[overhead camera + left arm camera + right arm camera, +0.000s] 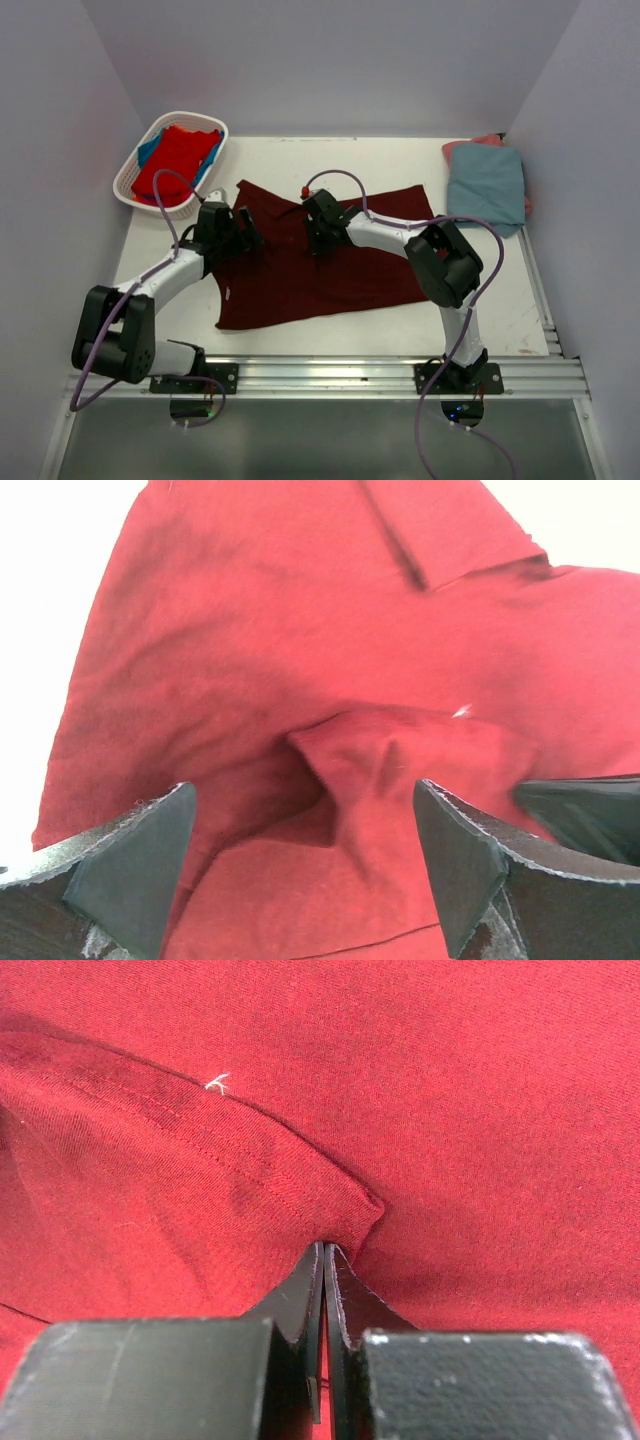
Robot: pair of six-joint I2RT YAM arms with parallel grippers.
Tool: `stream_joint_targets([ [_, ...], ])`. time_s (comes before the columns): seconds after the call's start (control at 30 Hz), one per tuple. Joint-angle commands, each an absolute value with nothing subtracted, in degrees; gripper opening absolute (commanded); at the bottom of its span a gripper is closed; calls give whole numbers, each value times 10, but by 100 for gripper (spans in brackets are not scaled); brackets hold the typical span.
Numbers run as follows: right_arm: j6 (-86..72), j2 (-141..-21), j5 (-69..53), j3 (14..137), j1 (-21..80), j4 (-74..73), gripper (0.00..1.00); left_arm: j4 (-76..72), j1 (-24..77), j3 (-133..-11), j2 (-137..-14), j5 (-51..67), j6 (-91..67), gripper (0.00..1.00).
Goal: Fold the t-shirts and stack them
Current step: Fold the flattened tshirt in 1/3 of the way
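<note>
1. Left fingers [243,230] stand wide apart over a raised pucker of cloth, holding nothing. The right fingers [324,1260] are pressed together at a folded hem, and I cannot tell whether cloth is caught.
2. One maroon t-shirt [320,285] lies spread mid-way on the bench [380,160], wrinkled.
3. One white basket [135,190], far left, holds a red shirt [175,160] over a blue shirt [148,150].
4. Far right, one grey-blue shirt [487,185] lies folded on a salmon-pink shirt [480,141].
5. The left arm [165,275] and right arm [385,232] reach over the maroon t-shirt's far half.

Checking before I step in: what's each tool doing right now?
Left tool: open, holding nothing, over the maroon shirt.
Right tool: closed, pinching a fold of it.
</note>
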State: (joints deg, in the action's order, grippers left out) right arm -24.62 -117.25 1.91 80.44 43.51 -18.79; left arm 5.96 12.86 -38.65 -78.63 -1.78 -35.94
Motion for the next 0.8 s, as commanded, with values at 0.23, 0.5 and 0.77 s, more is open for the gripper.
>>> stream_joint_targets([
  [0.23,-243,-1184,23,804,436,-197,0,-11,125,-382,-777,-3,-351,90],
  [0.5,-240,-1172,25,791,436,-195,0,-46,100,-397,-841,103,-446,79],
  [0.77,-234,-1169,26,785,436,-193,0,-207,48,-299,-772,148,-591,74],
])
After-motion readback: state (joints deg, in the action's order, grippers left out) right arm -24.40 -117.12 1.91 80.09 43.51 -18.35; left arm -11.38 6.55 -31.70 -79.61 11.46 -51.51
